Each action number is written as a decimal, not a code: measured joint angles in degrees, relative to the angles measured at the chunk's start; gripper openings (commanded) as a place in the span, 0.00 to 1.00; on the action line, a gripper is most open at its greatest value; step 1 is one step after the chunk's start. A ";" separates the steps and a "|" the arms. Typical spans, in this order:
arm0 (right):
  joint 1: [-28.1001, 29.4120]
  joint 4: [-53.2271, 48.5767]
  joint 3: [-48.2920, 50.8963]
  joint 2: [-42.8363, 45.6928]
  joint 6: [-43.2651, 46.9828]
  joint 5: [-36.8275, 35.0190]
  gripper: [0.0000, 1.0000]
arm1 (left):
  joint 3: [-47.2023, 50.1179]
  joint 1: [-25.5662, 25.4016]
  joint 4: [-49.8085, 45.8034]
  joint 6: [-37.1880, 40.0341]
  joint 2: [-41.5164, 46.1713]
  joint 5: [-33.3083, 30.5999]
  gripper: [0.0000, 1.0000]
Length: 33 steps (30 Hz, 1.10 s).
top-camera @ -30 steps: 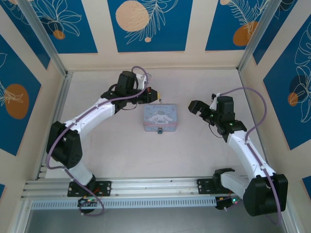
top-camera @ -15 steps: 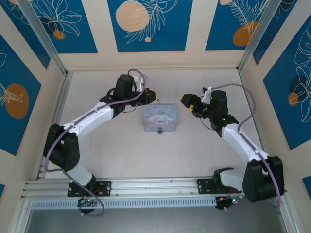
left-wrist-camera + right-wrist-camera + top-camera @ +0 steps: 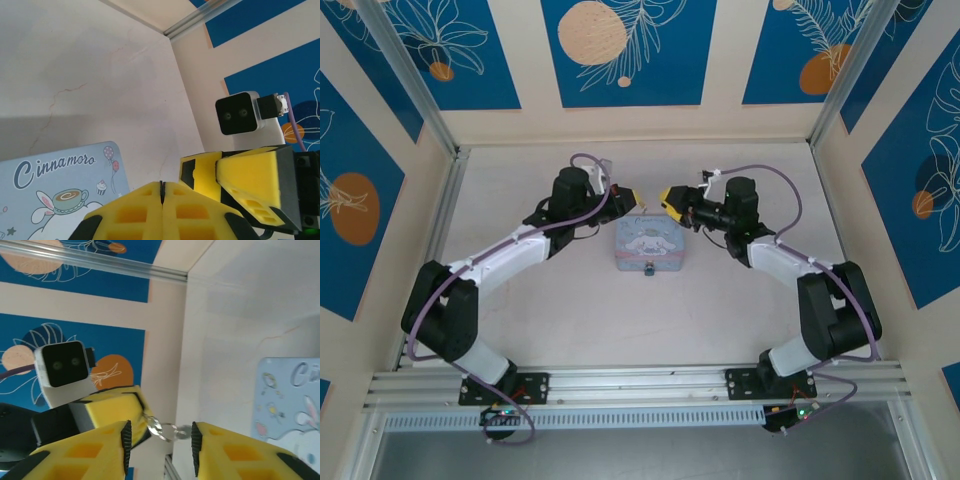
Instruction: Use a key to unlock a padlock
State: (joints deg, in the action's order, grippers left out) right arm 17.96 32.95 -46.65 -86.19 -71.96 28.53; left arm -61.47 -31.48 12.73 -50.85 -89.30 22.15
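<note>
One pale blue tin (image 3: pixel 650 245) sits mid-table (image 3: pixel 570 320), with open floor all round. One padlock (image 3: pixel 648 268) is at its near edge. Over the far edge, the left gripper (image 3: pixel 632 199) pinches a key ring (image 3: pixel 161 430). The right gripper (image 3: pixel 670 198) has its jaws partly open, a little short of the ring.

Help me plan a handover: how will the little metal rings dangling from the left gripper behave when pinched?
The linked rings hang loose from the left gripper, so they would probably swing or twist when touched. They look like thin, smooth metal: likely light, stiff and somewhat slippery between the right gripper's pads.
</note>
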 measured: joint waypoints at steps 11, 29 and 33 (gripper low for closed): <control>2.73 6.34 -1.75 -5.16 -3.28 0.48 0.33 | 3.45 0.02 7.72 -6.45 0.00 -1.31 0.00; 4.59 14.21 -2.12 -9.25 -7.67 1.09 0.27 | 6.67 0.00 15.02 -12.55 0.22 -3.65 0.00; 4.74 15.56 -2.14 -10.05 -8.44 1.29 0.25 | 7.06 0.02 15.61 -13.33 0.22 -4.31 0.00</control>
State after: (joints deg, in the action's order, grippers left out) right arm 22.70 48.51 -48.80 -96.25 -80.40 29.82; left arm -54.41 -31.46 28.34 -64.18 -89.08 17.85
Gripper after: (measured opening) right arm 0.261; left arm 0.045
